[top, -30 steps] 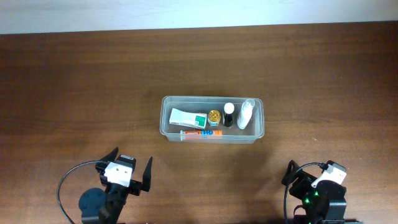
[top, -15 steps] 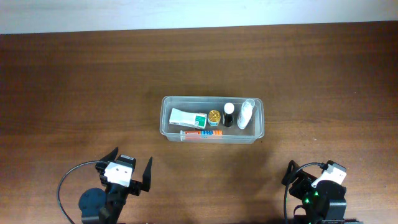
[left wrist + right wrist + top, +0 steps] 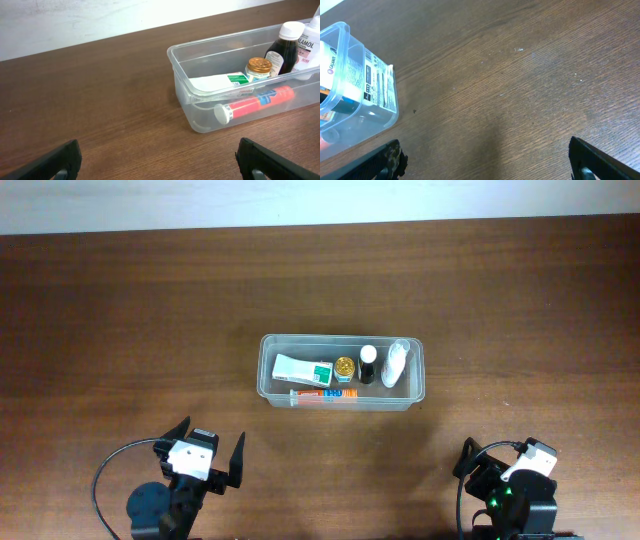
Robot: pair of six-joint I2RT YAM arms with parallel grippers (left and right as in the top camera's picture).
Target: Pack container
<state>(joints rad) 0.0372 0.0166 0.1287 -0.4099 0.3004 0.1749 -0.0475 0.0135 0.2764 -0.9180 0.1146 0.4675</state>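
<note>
The clear plastic container (image 3: 418,360) sits at the middle of the table. It holds a white and green box (image 3: 300,368), a gold-capped jar (image 3: 345,366), a dark bottle with a white cap (image 3: 368,366), a white bottle (image 3: 396,363) and an orange tube (image 3: 322,395). It also shows in the left wrist view (image 3: 180,65) and at the left edge of the right wrist view (image 3: 385,117). My left gripper (image 3: 207,458) is open and empty near the front edge, left of the container. My right gripper (image 3: 505,470) is open and empty at the front right.
The dark wooden table (image 3: 120,330) runs back to a white wall (image 3: 300,200). A black cable (image 3: 105,480) loops beside the left arm's base.
</note>
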